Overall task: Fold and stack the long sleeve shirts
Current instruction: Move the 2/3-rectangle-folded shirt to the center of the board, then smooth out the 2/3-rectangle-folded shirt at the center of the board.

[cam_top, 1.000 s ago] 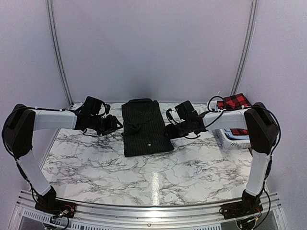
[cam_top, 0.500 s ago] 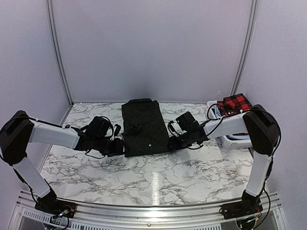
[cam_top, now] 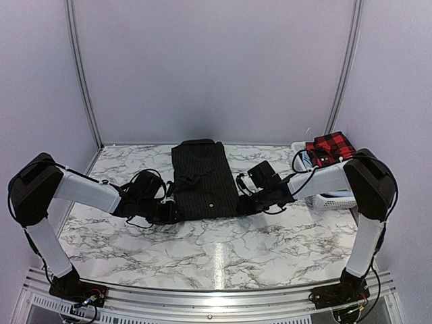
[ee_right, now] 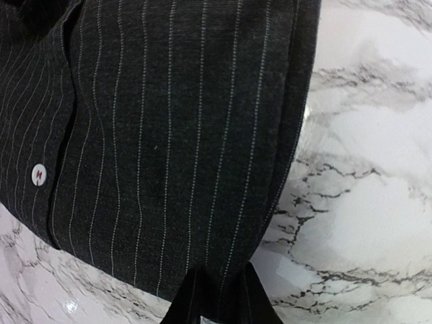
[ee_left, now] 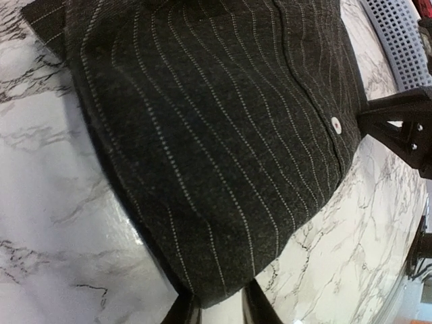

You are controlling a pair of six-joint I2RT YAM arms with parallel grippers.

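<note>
Between its fingers, left gripper (ee_left: 218, 305) pinches a hem corner of the black shirt (cam_top: 204, 182); right gripper (ee_right: 217, 289) clamps the opposite corner likewise.

Black pinstriped shirt (cam_top: 204, 182) folded flat, centre (one white button showing); red-checked shirt (cam_top: 329, 145) far right.
</note>
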